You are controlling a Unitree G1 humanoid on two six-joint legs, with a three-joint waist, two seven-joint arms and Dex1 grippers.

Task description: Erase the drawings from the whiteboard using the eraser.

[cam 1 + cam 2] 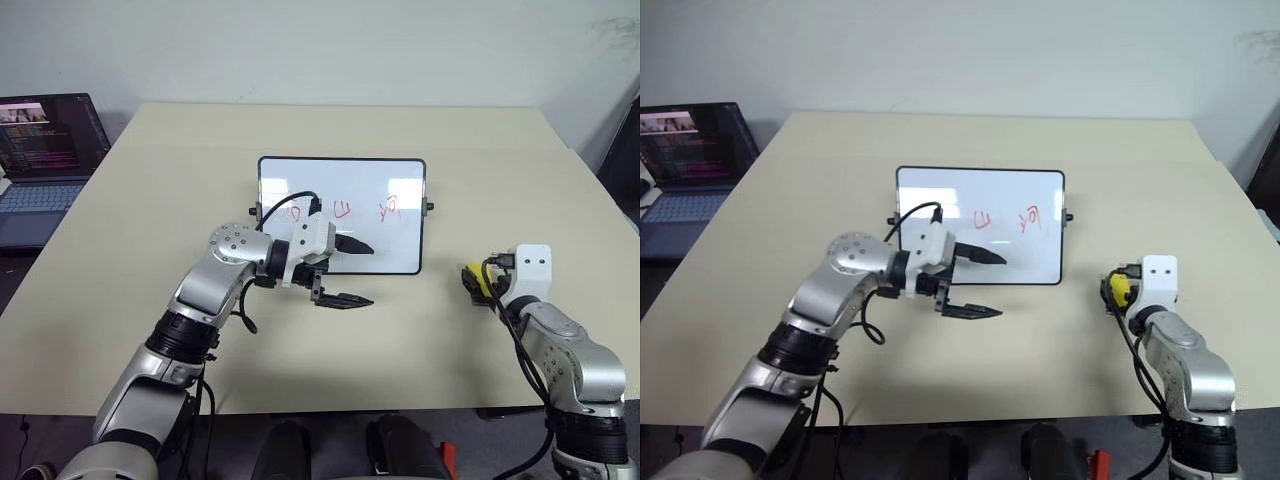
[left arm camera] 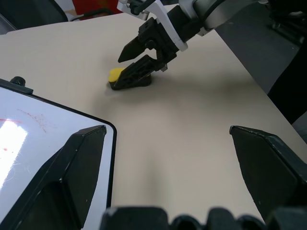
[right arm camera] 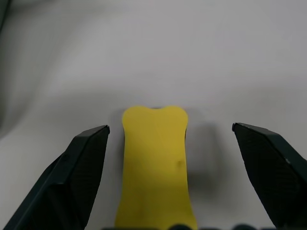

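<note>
The whiteboard point(image 1: 340, 180) stands at the table's middle, with red drawings point(image 1: 343, 209) on its front; one scribble is partly hidden behind my left wrist. My left gripper point(image 1: 368, 274) hovers open in front of the board, pointing right. The yellow eraser point(image 3: 156, 167) lies on the table to the right of the board. My right gripper point(image 3: 170, 127) is open around it, with a gap on each side of the block. The left wrist view shows the right gripper point(image 2: 132, 64) lowered over the eraser point(image 2: 116, 75).
An open laptop point(image 1: 45, 150) sits off the table's far left corner. The beige table point(image 1: 420, 350) has bare room in front of and behind the board. A dark object stands by the right edge point(image 1: 625, 150).
</note>
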